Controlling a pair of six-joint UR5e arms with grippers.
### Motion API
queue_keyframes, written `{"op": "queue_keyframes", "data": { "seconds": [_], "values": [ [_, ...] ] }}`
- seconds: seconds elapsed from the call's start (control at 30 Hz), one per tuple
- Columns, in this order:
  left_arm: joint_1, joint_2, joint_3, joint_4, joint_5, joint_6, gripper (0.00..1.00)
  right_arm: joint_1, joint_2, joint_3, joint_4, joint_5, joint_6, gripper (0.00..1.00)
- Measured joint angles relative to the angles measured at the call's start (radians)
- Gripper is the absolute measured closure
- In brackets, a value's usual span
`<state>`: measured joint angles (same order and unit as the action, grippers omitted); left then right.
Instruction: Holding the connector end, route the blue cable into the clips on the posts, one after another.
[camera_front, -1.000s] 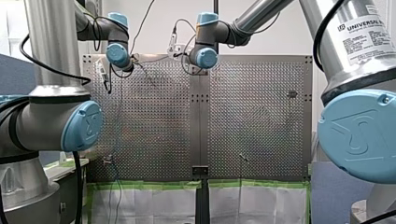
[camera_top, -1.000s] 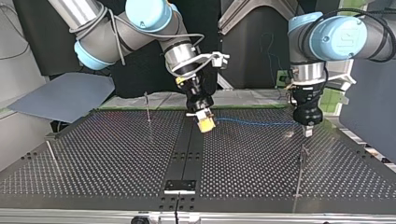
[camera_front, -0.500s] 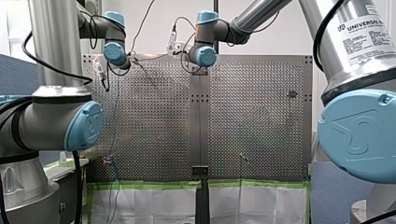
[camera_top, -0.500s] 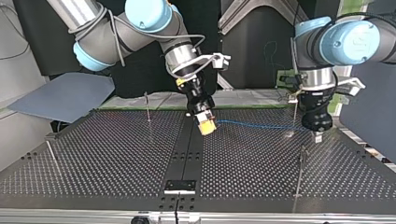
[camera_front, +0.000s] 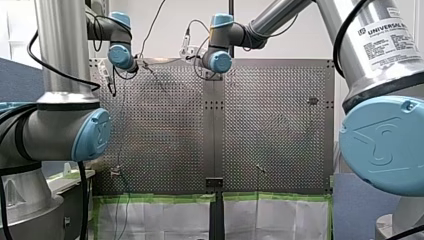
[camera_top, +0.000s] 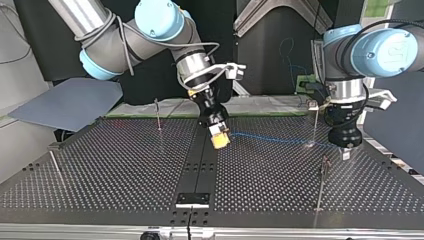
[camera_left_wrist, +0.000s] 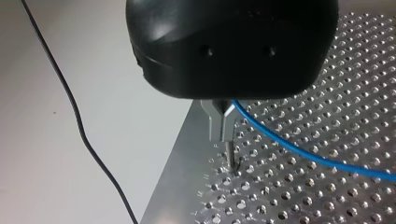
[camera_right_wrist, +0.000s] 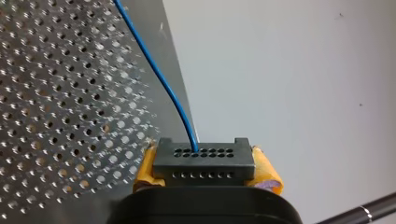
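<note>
In the front view both arms reach to the far end of the silver perforated metal table (camera_front: 270, 125). In the top view the yellow-padded right gripper (camera_top: 220, 141) hangs above the table's middle. The thin blue cable (camera_top: 275, 138) runs from it to the left gripper (camera_top: 346, 152), near a thin metal post (camera_top: 315, 125). In the left wrist view the narrow metal fingers (camera_left_wrist: 215, 123) seem pinched on the cable. In the right wrist view the yellow pads (camera_right_wrist: 266, 170) clamp the black rectangular connector (camera_right_wrist: 204, 163).
</note>
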<state>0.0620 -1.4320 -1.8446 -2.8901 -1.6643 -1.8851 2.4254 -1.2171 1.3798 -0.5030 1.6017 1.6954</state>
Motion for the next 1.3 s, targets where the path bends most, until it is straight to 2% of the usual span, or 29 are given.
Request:
{"op": "queue_keyframes", "data": {
  "seconds": [0.3, 0.7, 1.03, 1.3],
  "values": [
    [0.024, 0.011, 0.034, 0.018, 0.028, -0.024, 1.00, 0.012, 0.040, -0.030, 0.005, -0.022, -0.002, 1.00],
    [0.043, -0.001, 0.041, 0.018, 0.057, -0.037, 1.00, 0.010, 0.043, -0.044, 0.006, -0.024, 0.001, 1.00],
    [0.051, -0.034, 0.041, 0.026, 0.079, -0.040, 1.00, 0.008, 0.043, -0.046, 0.007, -0.029, 0.002, 1.00],
    [0.066, -0.048, 0.041, 0.070, 0.121, -0.079, 1.00, 0.007, 0.043, -0.046, 0.009, -0.029, 0.003, 1.00]
  ]
}}
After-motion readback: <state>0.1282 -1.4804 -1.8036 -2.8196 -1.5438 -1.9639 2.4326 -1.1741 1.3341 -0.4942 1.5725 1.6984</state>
